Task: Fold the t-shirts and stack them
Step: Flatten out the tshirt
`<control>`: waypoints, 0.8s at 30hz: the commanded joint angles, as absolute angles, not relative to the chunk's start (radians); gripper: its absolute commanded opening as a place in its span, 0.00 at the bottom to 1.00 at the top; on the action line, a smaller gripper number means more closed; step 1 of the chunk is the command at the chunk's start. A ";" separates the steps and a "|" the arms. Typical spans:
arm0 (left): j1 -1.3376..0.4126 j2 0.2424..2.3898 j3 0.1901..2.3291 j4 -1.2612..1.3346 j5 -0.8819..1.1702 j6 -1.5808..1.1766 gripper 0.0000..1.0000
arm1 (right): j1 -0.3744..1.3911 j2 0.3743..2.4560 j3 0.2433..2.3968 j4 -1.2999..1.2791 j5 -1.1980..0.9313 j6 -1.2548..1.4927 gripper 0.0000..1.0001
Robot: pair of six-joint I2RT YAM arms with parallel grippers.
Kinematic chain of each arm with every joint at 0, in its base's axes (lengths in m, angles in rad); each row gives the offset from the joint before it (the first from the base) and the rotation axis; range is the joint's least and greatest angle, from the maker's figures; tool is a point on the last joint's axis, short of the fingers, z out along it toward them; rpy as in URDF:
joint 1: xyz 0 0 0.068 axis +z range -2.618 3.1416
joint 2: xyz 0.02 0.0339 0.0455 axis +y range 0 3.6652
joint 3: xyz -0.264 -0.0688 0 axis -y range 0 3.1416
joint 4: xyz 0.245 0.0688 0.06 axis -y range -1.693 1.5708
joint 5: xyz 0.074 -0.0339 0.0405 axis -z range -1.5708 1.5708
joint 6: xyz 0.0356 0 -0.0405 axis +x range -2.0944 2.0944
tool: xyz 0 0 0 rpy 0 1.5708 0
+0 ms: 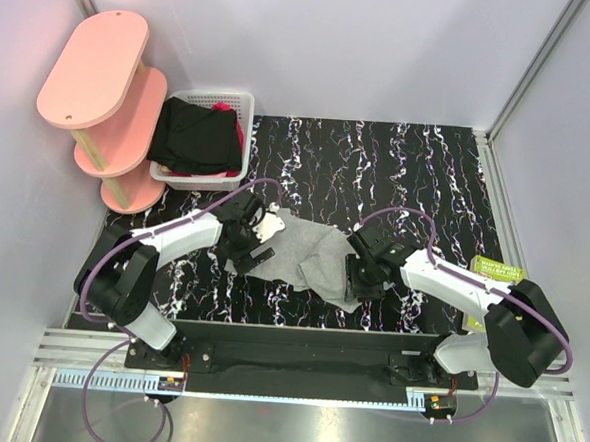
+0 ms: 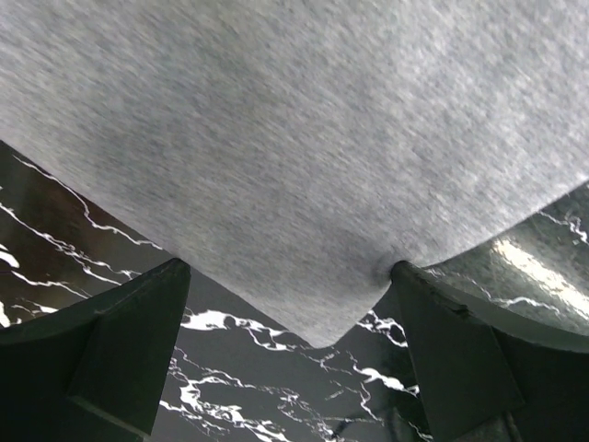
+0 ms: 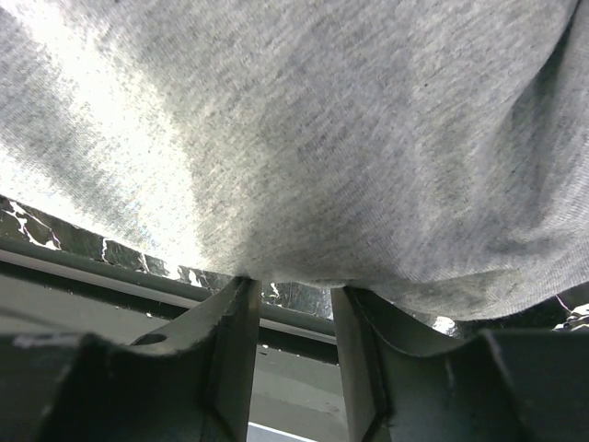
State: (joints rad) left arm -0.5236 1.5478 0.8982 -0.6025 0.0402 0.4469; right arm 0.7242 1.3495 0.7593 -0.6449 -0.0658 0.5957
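A light grey t-shirt (image 1: pixel 308 257) lies crumpled on the black marbled table (image 1: pixel 379 156) between my two arms. My left gripper (image 1: pixel 256 249) is at its left edge, jaws wide open. In the left wrist view a corner of the grey shirt (image 2: pixel 304 138) hangs between the left gripper's (image 2: pixel 287 268) fingers, with the right fingertip (image 2: pixel 409 285) touching the cloth. My right gripper (image 1: pixel 361 280) is at the shirt's near right edge. Its jaws (image 3: pixel 294 285) stand a narrow gap apart, tips against the grey cloth (image 3: pixel 322 138). A black garment (image 1: pixel 195 135) and magenta cloth (image 1: pixel 222 106) lie in the basket.
The white lattice basket (image 1: pixel 237 102) stands at the back left of the table, beside a pink three-tier shelf (image 1: pixel 94 68). A green packet (image 1: pixel 497 273) lies at the table's right edge, near my right arm. Grey walls close in on three sides.
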 commanded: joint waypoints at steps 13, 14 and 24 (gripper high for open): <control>-0.517 1.428 0.838 -0.595 0.003 0.465 0.95 | 0.733 1.267 0.675 -0.640 -0.162 0.676 0.56; -0.515 1.384 0.841 -0.610 0.003 0.465 0.95 | 0.736 1.264 0.673 -0.644 -0.164 0.675 0.56; -0.515 1.299 0.793 -0.669 0.015 0.434 0.95 | 0.744 1.266 0.666 -0.617 -0.137 0.673 0.57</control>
State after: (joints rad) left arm -0.5198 1.2694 0.8349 -0.6697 0.0185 0.4469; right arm 0.7315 1.2709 0.6662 -0.6476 -0.1429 0.6636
